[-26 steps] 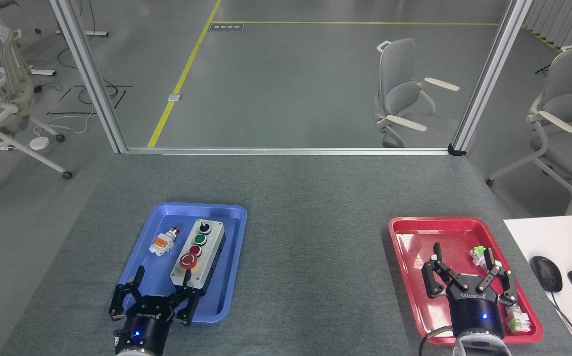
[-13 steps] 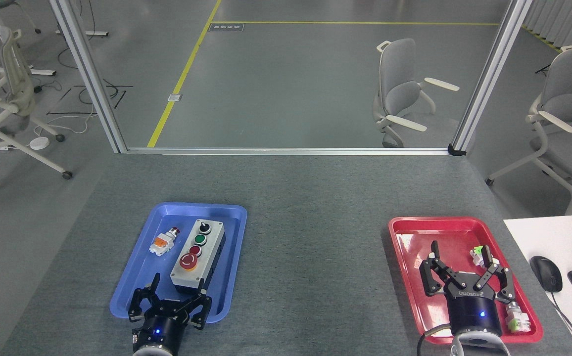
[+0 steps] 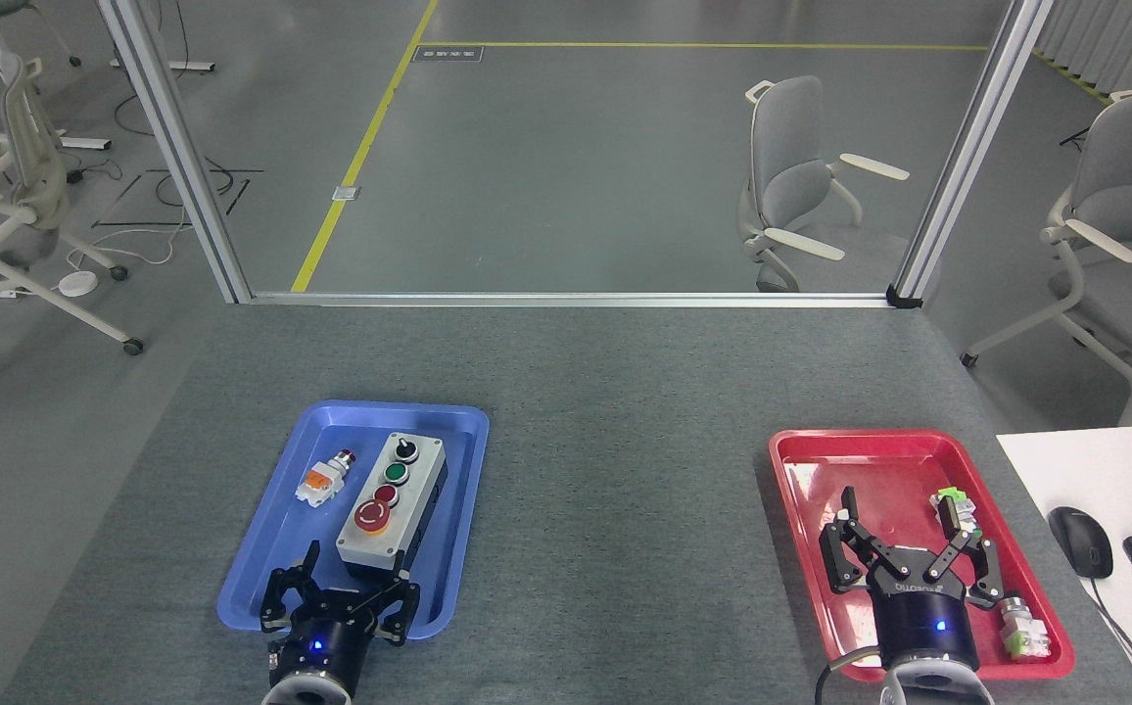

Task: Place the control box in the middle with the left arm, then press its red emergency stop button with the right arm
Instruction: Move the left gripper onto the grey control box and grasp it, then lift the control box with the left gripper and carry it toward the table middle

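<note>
Judging from how things lie, the task is only at its beginning: nothing is completed yet. Largest in the scene is the grey speckled felt-like table surface (image 3: 615, 509), whose bare middle between the two trays is the place where the box must be put, and it is not occupied. The blue plastic tray (image 3: 277, 529) on the left holds the oblong light-grey control box with a black base (image 3: 395, 504), lying lengthwise inside it, so the first step is not done. The red plastic tray (image 3: 801, 490) on the right holds some small green-and-white parts. The left gripper (image 3: 346, 592) is seen at the near end of the box, its fingers spread apart and holding nothing; whether they already touch the box cannot be told. The right gripper (image 3: 904, 548) hangs over the red tray, also spread wide and empty. On the box, the large round red emergency stop button with a yellow ring (image 3: 371, 516) is not pressed yet, as far as can be judged. A small loose orange-white switch with a red cap (image 3: 321, 480) lies beside the box. Compared with the earlier frames, the left gripper has been brought rightward to line up with the box end, and the right gripper has been drawn slightly to the left; the box was not moved.
</note>
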